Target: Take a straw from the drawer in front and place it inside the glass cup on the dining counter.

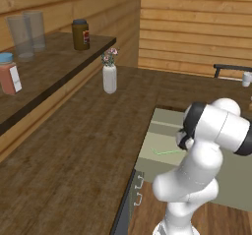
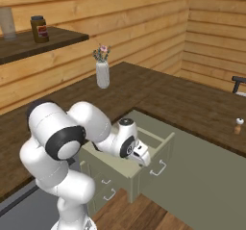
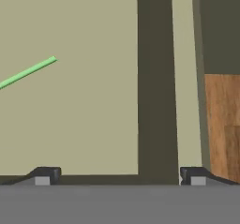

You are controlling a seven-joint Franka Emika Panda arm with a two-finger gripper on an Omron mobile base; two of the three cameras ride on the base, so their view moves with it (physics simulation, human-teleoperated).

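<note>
The gripper [image 3: 120, 176], jaws spread wide and empty, hangs over the drawer [image 3: 93, 124], apart from the straw [image 3: 28, 71].

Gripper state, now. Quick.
Gripper: open, fingers wide apart and holding nothing, above the drawer floor; the straw lies off to one side, untouched.

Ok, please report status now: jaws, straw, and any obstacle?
Gripper open, jaws wide, empty. Straw flat on drawer floor, off to one side. Nothing on it.
</note>
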